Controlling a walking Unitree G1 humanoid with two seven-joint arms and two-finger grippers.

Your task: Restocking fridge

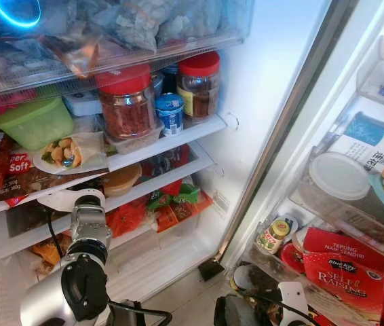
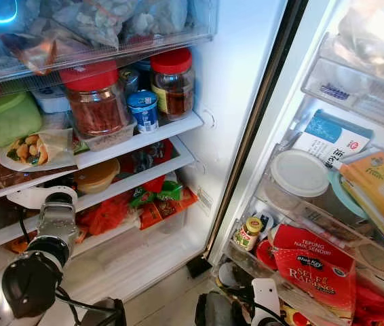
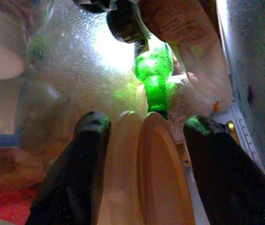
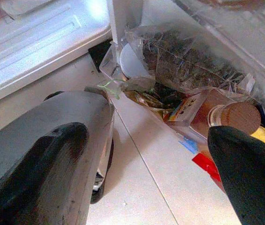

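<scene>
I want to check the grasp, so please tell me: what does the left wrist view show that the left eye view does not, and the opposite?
The left wrist view adds the left pincer, its black fingers open on either side of a beige lid, with a green bottle behind. The left eye view adds the red-lidded jars, the green box and the flour bag in the door. Both share the fridge interior, and probably the beige tub, though I cannot confirm this.

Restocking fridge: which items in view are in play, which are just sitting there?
In play:
left gripper, fingers either side of a tan round lidded container
fridge shelf

Sitting there:
red-lidded glass jars
green plastic tub
red self-raising flour bag
white round lid
right gripper, idle near the floor
</scene>
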